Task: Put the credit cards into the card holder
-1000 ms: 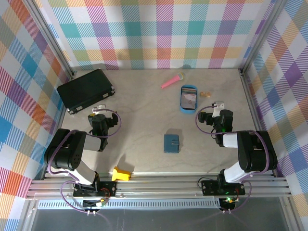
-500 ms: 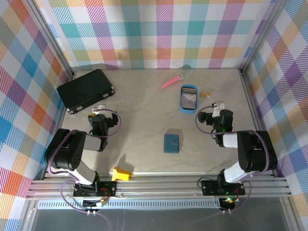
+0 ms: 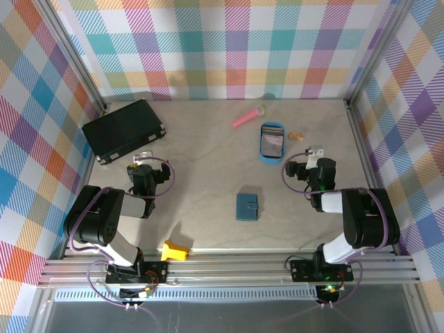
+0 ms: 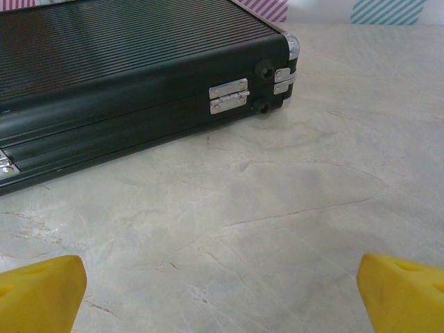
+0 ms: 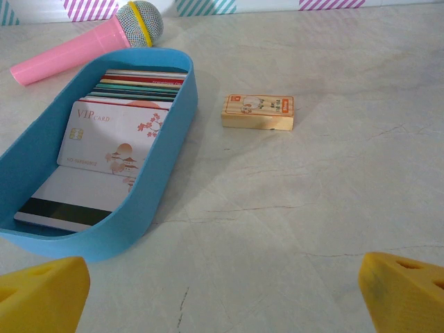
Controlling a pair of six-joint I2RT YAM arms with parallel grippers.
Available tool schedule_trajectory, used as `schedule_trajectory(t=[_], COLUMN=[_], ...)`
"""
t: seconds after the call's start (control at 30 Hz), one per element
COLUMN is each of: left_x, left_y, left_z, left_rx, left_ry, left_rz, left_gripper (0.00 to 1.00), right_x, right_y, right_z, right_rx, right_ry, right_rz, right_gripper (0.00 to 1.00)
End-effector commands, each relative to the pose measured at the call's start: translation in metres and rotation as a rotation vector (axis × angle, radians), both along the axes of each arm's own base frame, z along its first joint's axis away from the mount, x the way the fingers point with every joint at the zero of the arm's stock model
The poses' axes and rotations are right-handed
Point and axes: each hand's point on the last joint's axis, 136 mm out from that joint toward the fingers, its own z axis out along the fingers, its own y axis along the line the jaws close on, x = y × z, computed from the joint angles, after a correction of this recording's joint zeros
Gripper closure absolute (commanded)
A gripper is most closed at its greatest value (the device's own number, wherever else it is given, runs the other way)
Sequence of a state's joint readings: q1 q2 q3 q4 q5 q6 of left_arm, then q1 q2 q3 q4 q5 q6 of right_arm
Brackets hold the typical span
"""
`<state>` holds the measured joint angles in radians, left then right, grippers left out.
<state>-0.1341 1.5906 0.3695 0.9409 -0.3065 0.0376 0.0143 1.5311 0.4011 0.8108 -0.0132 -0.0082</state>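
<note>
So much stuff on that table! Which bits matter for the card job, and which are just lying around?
For the job:
credit cards, stacked in the blue tray
teal card holder, closed, mid-table

Just lying about:
pink toy microphone
small wooden block
black case
yellow piece at the near edge

**Overhead view:** mounted above and behind the arm bases (image 3: 128, 270), looking steeply down on the whole table (image 3: 208, 166). **Wrist views:** both low and close to the tabletop, the left facing the black case (image 4: 125, 76), the right facing the blue tray (image 5: 163, 180). Case and tray also lie within the overhead view.
</note>
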Motion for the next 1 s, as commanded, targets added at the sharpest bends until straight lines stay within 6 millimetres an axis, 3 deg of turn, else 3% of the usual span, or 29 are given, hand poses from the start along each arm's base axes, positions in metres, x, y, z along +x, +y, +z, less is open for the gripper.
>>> schedule_trajectory(t=[0.0, 0.97], left_x=[0.0033, 0.0032], left_y=[0.0029, 0.0024], left_z=[0.0047, 0.0043], left_rx=[-0.014, -0.014], left_ry=[-0.015, -0.014], left_rz=[0.011, 0.01], left_gripper=[0.0, 0.0], right_x=[0.0052, 0.0058], right_y=[0.001, 0.0013], right_z=[0.0064, 0.0048], right_rx=[0.016, 0.022], right_ry=[-0.023, -0.014], right_rz=[0.008, 0.009], right_gripper=[0.01, 0.01])
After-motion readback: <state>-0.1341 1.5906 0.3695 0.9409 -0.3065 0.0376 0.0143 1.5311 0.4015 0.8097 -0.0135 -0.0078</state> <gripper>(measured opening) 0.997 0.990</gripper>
